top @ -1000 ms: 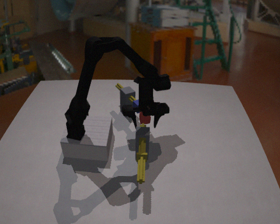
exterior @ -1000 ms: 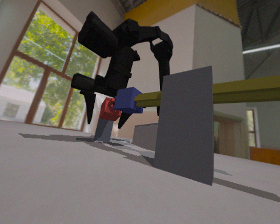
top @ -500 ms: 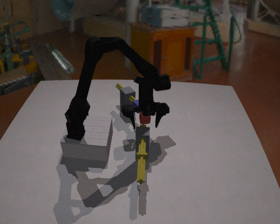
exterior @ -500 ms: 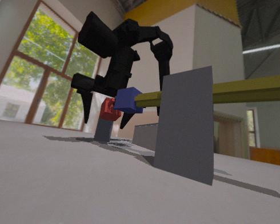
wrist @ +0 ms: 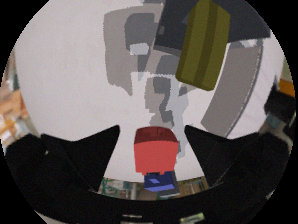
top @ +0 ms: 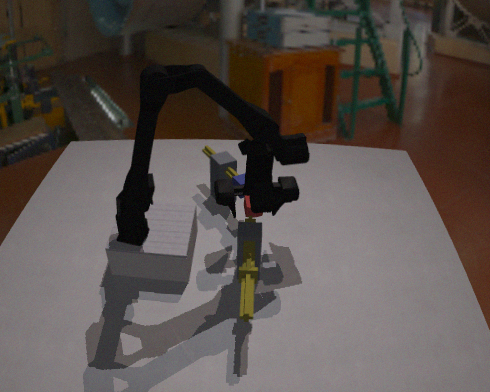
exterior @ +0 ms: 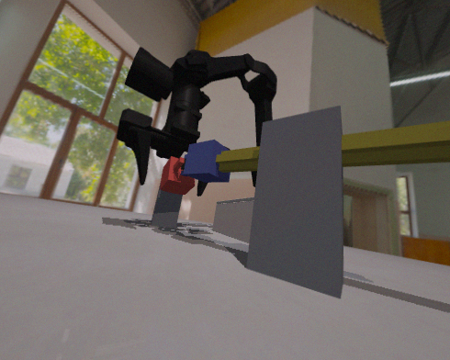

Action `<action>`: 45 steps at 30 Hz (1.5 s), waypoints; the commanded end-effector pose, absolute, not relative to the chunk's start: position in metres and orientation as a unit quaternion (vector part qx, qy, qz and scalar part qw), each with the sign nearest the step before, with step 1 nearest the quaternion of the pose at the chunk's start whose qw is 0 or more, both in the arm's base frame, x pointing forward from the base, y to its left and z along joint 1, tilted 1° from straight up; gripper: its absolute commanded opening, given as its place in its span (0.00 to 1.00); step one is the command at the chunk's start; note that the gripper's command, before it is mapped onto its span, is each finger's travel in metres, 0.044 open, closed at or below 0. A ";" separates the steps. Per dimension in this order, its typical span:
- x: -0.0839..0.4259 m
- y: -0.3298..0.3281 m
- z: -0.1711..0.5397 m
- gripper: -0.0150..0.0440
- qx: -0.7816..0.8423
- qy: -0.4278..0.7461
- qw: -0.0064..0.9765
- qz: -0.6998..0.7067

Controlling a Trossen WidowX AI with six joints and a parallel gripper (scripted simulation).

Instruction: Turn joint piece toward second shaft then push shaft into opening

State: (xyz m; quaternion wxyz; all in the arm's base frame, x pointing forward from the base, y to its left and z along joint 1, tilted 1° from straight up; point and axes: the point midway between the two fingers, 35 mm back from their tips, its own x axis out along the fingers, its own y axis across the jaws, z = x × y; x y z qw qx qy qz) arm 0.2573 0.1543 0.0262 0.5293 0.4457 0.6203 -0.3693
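Observation:
The square joint piece is red (top: pixel 249 206) (exterior: pixel 173 185) (wrist: pixel 156 157). It hangs on a blue yoke (top: pixel 239 179) (exterior: pixel 206 161) (wrist: pixel 159 181) at the end of the fixed yellow shaft (exterior: pixel 238 159) from the back block (top: pixel 223 172) (exterior: pixel 302 197). The second yellow shaft (top: pixel 247 298) (wrist: pixel 202 50), with a collar, runs through the front block (top: pixel 257 240) (exterior: pixel 166 212) (wrist: pixel 172 25). Its tip stands short of the red piece, whose darker side faces roughly toward it. My gripper (top: pixel 255 214) (exterior: pixel 171 189) (wrist: pixel 153 128) is open and empty, its fingers on either side of the red piece. The opening's exact line is unclear.
The arm's base stands on a low grey box (top: pixel 149 267) (exterior: pixel 233 219), left of the shafts in the top view. The pale table (top: pixel 374 280) carries the blocks. The upper arm arches over from the left.

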 end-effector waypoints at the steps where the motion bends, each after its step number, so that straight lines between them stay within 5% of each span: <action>1: 0.257 0.155 0.034 1.00 0.465 0.637 0.511 -0.342; 14: 0.258 0.156 0.038 1.00 0.447 0.642 0.526 -0.334; 45: 0.257 0.166 0.153 1.00 0.064 0.702 0.709 -0.029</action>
